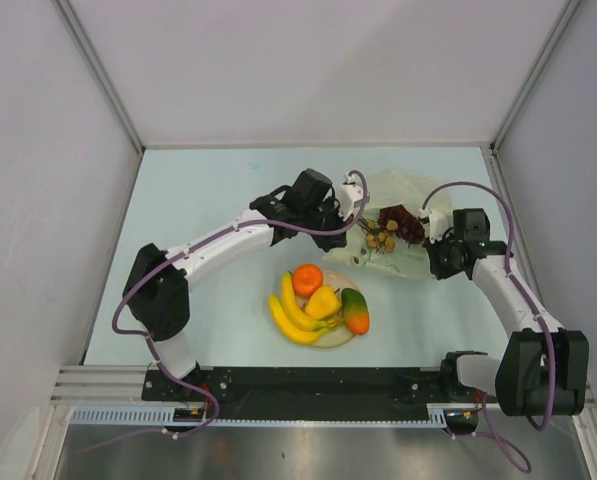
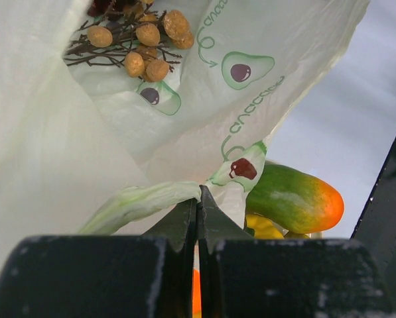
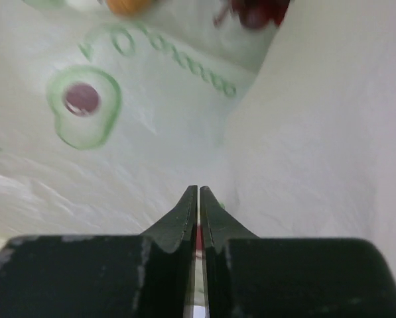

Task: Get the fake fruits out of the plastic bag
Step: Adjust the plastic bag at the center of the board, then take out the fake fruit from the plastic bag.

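Note:
The pale plastic bag point(image 1: 403, 215) lies behind the cream plate point(image 1: 343, 337). On the plate are an orange point(image 1: 307, 279), bananas point(image 1: 291, 314), a yellow lumpy fruit point(image 1: 323, 301) and a red-green mango point(image 1: 355, 310). Dark purple grapes point(image 1: 404, 224) and brown stemmed bits point(image 1: 380, 240) show at the bag's mouth. My left gripper point(image 2: 198, 196) is shut on the bag's twisted edge point(image 2: 144, 202); the brown bits point(image 2: 144, 40) and mango point(image 2: 297, 197) show in that view. My right gripper point(image 3: 198, 193) is shut on the bag's plastic point(image 3: 151, 132) at its right side.
The pale blue table point(image 1: 208, 180) is walled by grey panels on the left, back and right. The black rail with the arm bases point(image 1: 308, 385) runs along the near edge. The plate sits between the two arms.

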### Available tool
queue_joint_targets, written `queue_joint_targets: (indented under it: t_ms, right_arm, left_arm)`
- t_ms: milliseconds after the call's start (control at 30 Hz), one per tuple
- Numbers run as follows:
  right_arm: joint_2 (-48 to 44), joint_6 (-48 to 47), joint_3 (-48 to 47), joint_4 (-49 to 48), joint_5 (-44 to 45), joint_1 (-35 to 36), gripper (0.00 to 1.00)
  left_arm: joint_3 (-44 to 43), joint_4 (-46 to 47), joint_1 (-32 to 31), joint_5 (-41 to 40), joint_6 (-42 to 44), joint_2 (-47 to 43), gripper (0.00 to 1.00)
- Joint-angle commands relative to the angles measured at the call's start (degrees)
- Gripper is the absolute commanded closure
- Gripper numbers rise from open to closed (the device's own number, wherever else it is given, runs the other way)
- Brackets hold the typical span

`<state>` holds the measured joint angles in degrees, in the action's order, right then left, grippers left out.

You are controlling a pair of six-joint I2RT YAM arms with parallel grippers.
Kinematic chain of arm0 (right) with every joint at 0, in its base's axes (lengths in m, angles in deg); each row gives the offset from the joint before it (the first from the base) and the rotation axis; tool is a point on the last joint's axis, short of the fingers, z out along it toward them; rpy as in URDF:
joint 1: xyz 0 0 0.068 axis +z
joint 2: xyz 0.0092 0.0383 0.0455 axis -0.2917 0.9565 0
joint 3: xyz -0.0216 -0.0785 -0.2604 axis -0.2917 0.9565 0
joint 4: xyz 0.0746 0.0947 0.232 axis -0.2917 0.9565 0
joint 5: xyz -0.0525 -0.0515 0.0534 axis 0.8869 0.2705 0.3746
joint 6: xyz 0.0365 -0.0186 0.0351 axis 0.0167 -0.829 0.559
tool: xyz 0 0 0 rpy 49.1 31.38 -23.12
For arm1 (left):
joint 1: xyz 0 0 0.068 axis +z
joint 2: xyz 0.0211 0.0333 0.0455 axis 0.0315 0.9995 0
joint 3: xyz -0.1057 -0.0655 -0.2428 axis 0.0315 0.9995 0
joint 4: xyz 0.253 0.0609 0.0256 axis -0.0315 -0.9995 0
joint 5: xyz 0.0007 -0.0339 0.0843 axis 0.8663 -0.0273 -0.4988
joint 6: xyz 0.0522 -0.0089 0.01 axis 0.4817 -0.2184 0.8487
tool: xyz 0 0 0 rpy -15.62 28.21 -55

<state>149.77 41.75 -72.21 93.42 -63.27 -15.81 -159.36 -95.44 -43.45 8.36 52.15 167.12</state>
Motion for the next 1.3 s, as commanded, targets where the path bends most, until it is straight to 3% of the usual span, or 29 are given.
queue_joint_targets:
  t_ms: [0,67,200,367,567,700,900,1100,1200,1267]
  right_arm:
    - [-3.45,-0.86,-3.74,-9.59,-10.81,1.13,0.87]
    - [-1.70,-2.52,-5.22,-13.27,-10.31,4.28,0.80]
    - [3.66,-2.10,-8.92,-17.07,-11.09,6.49,0.77]
    - [11.74,-2.44,-12.00,-20.06,-11.71,9.92,0.57]
    - [18.08,-1.83,-13.58,-23.41,-8.37,12.83,0.49]
    - [21.25,-1.39,-14.81,-22.79,-6.27,13.18,0.52]
    - [20.64,-2.53,-15.08,-22.09,-6.88,12.65,0.72]
    - [20.20,-1.75,-16.92,-21.56,-10.04,11.86,1.00]
    - [18.79,1.14,-18.06,-21.91,-10.13,10.81,1.00]
    - [18.62,2.03,-18.42,-23.05,-8.38,10.54,0.72]
  left_arm:
    - [-3.45,0.88,-0.27,0.23,0.90,0.06,1.00]
    - [-4.06,0.61,-0.27,0.66,1.25,0.15,1.00]
    - [-4.68,0.26,-0.27,1.02,1.86,-0.12,0.99]
    - [-5.56,-0.79,-0.27,0.67,3.27,-0.03,0.99]
    - [-5.21,-0.88,-0.27,0.75,3.62,-0.64,0.99]
    - [-4.94,-1.06,-0.27,0.40,4.06,-1.08,0.99]
    - [-4.68,-0.71,-0.27,0.49,4.06,-0.91,0.99]
    - [-5.99,-0.88,-0.27,1.02,3.54,0.06,1.00]
    - [-6.17,-1.06,-0.27,0.75,3.62,0.06,1.00]
    - [-5.82,-0.97,-0.27,0.75,3.71,0.06,1.00]
